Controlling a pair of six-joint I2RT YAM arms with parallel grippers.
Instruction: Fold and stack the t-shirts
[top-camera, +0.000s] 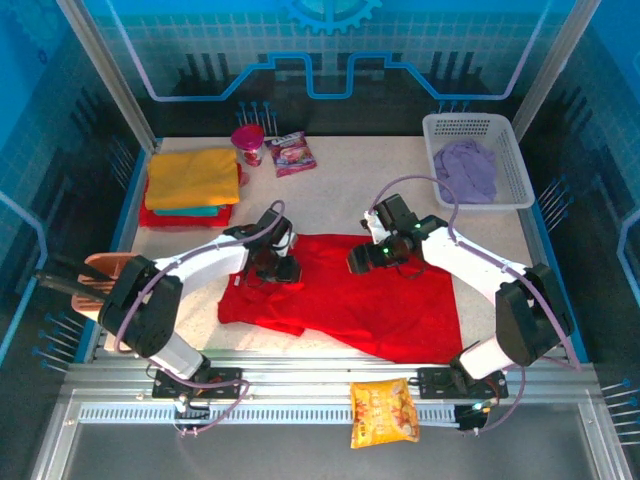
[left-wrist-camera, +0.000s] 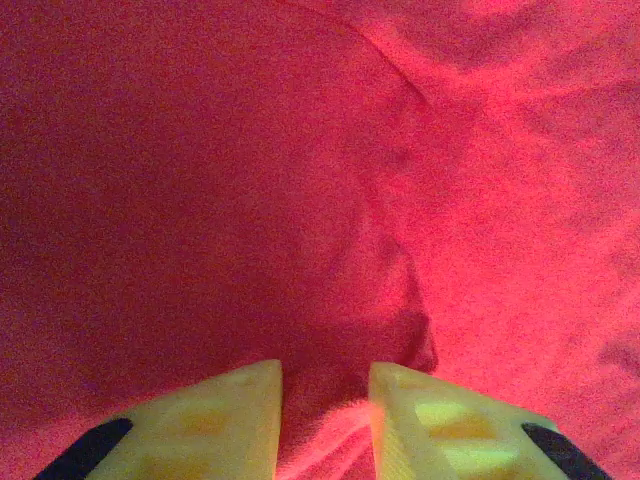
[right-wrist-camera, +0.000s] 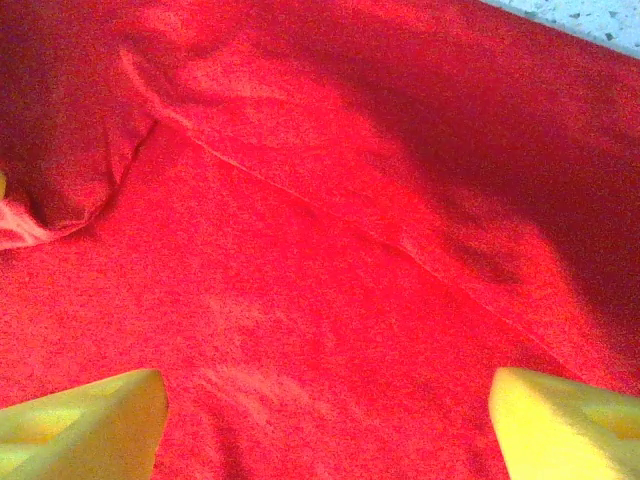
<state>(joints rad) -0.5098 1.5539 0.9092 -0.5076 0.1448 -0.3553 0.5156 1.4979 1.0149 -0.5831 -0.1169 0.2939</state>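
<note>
L gripper (left-wrist-camera: 325, 385) cropped, red tee (left-wrist-camera: 250, 180) between

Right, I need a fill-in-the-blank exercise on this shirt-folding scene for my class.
The spread t-shirt between the arms is ___. The lilac t-shirt lies in the white ___. The folded stack has a top t-shirt coloured ___. The right end effector is ___, not shut.
Missing words: red; basket; yellow; open.

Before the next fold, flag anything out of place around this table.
The snack bag lies on the metal rails at the near edge, off the table top. The lilac t-shirt sits crumpled in the white basket, not yet folded.
</note>
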